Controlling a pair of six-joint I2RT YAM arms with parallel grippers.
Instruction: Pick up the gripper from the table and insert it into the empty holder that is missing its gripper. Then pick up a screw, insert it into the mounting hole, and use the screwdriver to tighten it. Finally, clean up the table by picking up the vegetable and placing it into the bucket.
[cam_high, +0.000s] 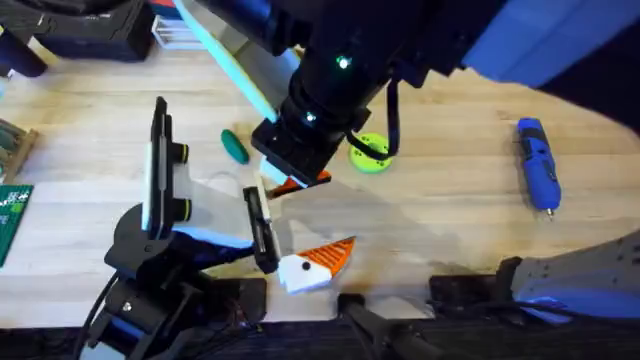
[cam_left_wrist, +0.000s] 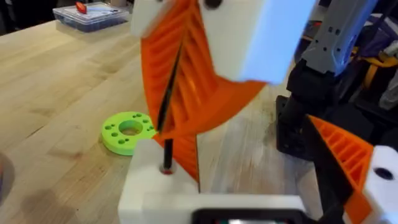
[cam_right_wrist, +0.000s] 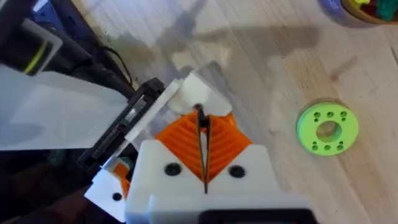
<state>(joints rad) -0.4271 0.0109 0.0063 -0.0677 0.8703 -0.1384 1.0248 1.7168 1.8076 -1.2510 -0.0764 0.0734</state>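
Right hand pinched on thin screw over white holder.

Vegetable left of disc; screwdriver far right on table.

One screwdriver, one vegetable, one green disc and, seemingly, one screw.

From overhead we look down and forward over the table, the green disc near its middle. Both wrist cameras sit close above the wood beside that same disc, so all three views share it.
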